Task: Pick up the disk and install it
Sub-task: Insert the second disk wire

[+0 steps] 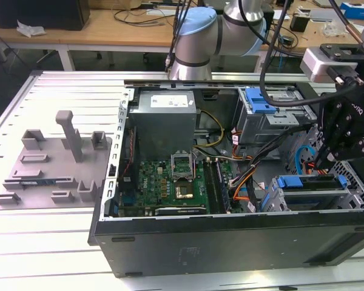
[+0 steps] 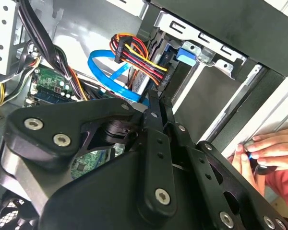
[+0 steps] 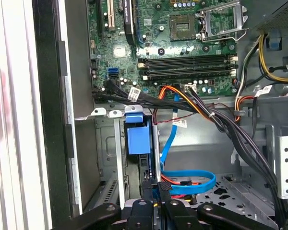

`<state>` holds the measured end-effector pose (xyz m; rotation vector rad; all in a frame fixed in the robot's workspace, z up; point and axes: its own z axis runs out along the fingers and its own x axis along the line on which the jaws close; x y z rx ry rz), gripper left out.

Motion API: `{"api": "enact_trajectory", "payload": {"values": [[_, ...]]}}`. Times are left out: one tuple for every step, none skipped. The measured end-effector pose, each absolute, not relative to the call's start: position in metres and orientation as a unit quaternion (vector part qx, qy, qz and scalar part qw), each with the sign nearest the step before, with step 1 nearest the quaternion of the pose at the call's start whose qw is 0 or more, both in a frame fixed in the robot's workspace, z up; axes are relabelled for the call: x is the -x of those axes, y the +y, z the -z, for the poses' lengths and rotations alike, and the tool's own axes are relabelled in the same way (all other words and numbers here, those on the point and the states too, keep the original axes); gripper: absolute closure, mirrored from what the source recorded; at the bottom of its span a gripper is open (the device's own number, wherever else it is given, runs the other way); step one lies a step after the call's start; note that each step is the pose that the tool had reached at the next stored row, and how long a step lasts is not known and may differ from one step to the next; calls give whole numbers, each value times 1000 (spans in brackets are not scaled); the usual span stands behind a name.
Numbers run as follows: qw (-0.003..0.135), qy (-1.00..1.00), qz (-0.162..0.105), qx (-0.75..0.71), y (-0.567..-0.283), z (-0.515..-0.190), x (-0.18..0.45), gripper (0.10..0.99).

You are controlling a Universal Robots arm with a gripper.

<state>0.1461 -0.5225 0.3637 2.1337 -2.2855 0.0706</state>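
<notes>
One disk [image 3: 137, 139] sits bayed beneath the end effector [image 3: 155, 189].

— Light? — Even and bright overhead in the exterior view; my white table [image 1: 48, 242] slats nearly wash out.
— Shadows? — Deep inside the case [image 1: 230, 236], front wall black.
— Wrist views? — My gripper [image 2: 153, 112] looms dark and soft up close; motherboard [image 3: 182, 43] stays sharp.
</notes>
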Motion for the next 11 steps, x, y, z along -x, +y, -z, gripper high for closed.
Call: {"api": "enact_trajectory", "payload": {"values": [[7,-730,-22,-683,-523,-364,-146,925],[7,-729,-22,-684,-523,-364,-146,925],[7,-728,-22,-685,-524,-363,-146,925],[7,-727,-22,-686,-525,-363,-146,925],[6,-726,-22,-687,-526,-363,-146,925],[6,-726,-21,-688,-526,-363,-146,925],[5,-724,-20,-689,-527,-363,-146,925],[4,-724,-19,-690,-527,-362,-146,925],[4,-723,-18,-690,-527,-362,-146,925],[2,-722,-16,-691,-527,-362,-146,925],[2,-722,-16,-692,-528,-362,-146,925]]}}
